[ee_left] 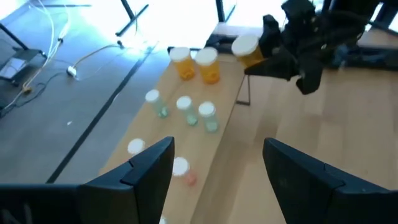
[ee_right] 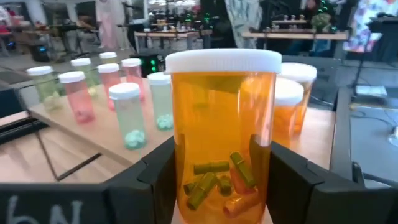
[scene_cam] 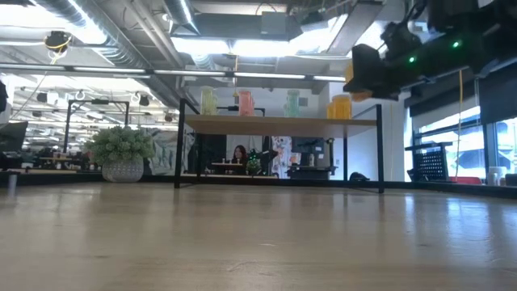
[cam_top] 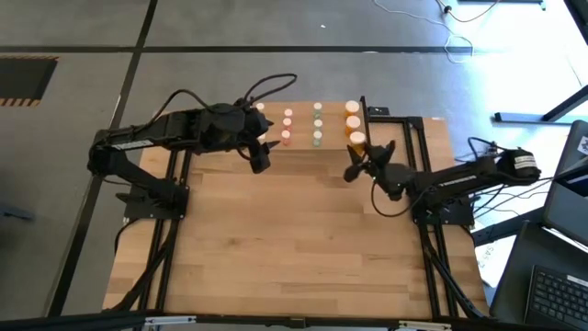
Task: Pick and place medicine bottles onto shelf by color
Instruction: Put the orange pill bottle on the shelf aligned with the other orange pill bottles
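Observation:
The shelf (cam_top: pixel 335 124) stands at the table's far edge on thin black legs. Small bottles stand on it in rows by colour: yellowish (scene_cam: pixel 208 100), pink (cam_top: pixel 287 124), green (cam_top: pixel 317 122) and two larger orange ones (cam_top: pixel 352 114). My right gripper (cam_top: pixel 363 154) is shut on a third orange bottle (ee_right: pixel 221 130) with a white cap, at the shelf's near right corner. My left gripper (ee_left: pixel 217 168) hangs open above the shelf's left part (cam_top: pixel 261 154), with nothing between its fingers. My right gripper pinches the orange bottle's lower body (ee_right: pixel 186 174) between its two fingers (ee_right: pixel 152 180), one on each side. The fingers come level from the table's right side. The bottle stands upright, cap up. Whether its base touches the shelf board, I cannot tell.
A green plant ball in a pot (scene_cam: pixel 123 153) shows at the far left in the low view. The bare wooden tabletop (cam_top: pixel 294 239) stretches from the shelf to the near edge. A laptop (cam_top: pixel 560 276) and cables lie beyond the table's right side.

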{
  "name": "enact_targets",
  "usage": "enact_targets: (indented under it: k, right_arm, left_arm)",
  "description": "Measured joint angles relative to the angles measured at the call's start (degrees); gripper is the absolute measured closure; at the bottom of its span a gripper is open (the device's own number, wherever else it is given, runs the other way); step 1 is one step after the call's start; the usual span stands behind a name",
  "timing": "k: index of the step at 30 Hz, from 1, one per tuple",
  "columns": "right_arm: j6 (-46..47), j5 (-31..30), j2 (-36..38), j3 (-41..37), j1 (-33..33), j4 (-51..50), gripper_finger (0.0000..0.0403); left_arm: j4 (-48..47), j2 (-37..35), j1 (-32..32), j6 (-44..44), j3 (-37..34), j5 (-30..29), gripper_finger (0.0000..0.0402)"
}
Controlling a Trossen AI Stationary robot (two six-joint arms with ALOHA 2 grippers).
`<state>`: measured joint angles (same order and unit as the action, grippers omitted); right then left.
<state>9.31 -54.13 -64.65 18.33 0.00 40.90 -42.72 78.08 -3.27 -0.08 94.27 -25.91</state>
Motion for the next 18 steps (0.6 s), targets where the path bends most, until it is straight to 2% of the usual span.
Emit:
enact_targets:
  k: [7, 13, 18]
  right_arm:
    - [-4.7, -1.9, -6.6, 0.0, 0.0, 10.5, 0.0215]
    - [-2.2, -1.9, -11.2, 0.0, 0.0, 11.4, 0.0215]
    - [-3.6, -3.3, -13.5, 0.0, 0.0, 14.7, 0.0215]
  left_arm:
    - [-0.1, 0.0, 0.0, 0.6, 0.0, -0.1, 0.016]
    - [-0.1, 0.0, 0.0, 0.6, 0.0, -0.1, 0.016]
    - [-0.1, 0.0, 0.0, 0.6, 0.0, -0.1, 0.016]
